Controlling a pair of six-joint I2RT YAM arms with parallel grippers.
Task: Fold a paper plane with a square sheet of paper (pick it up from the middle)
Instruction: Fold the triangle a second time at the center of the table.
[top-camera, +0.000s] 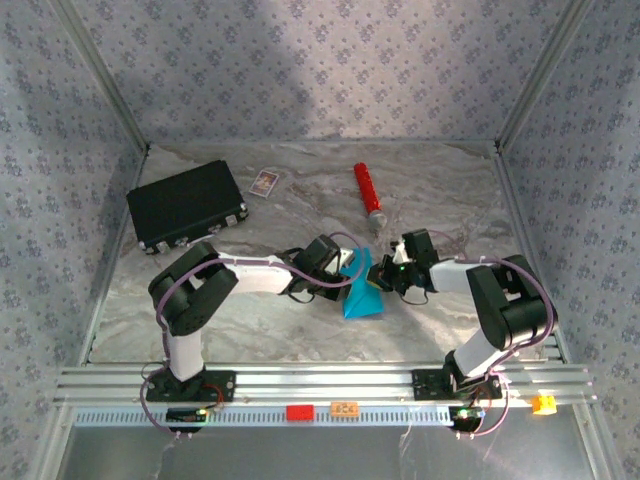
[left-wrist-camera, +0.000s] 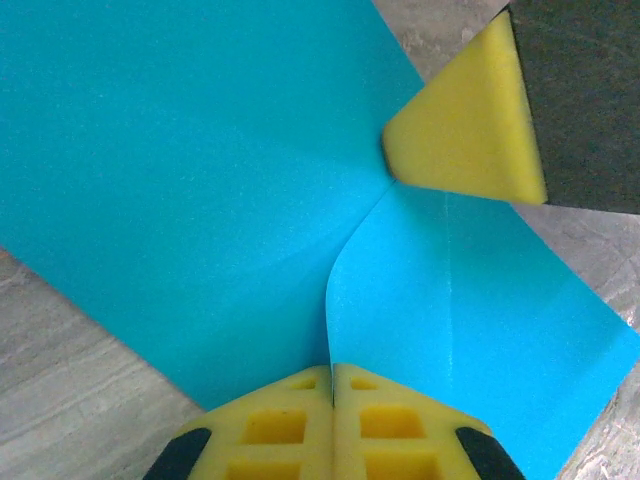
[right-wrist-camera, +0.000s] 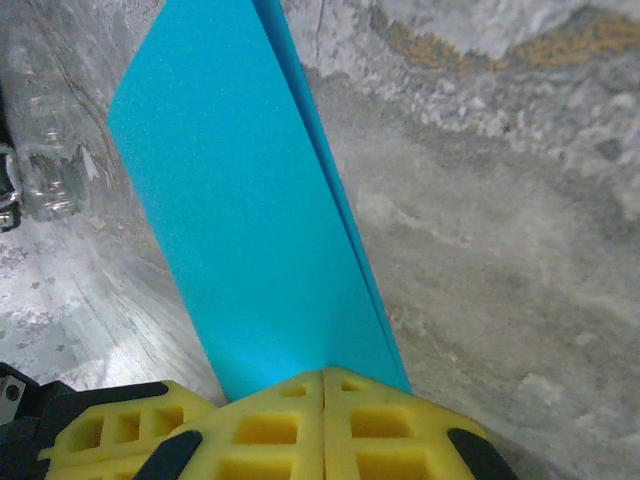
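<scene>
The square sheet of paper (top-camera: 362, 295) is bright cyan-blue and doubled over along a crease. It lies on the table between the two grippers, near the table's middle. My left gripper (top-camera: 344, 272) is shut on one side of it; in the left wrist view its yellow pads (left-wrist-camera: 300, 420) meet on the paper (left-wrist-camera: 200, 150) where a flap curls up. My right gripper (top-camera: 386, 276) is shut on the opposite side, and one of its fingertips (left-wrist-camera: 465, 120) touches the paper. In the right wrist view the folded paper (right-wrist-camera: 240, 200) extends straight from that gripper (right-wrist-camera: 323, 378). The paper plane is in view, partly folded.
A black rectangular case (top-camera: 185, 205) lies at the back left, with a small white card (top-camera: 264, 182) beside it. A red cylinder (top-camera: 368, 190) lies behind the grippers. The marble-patterned table (top-camera: 300, 335) has metal rails along its sides and a slotted rail at the front.
</scene>
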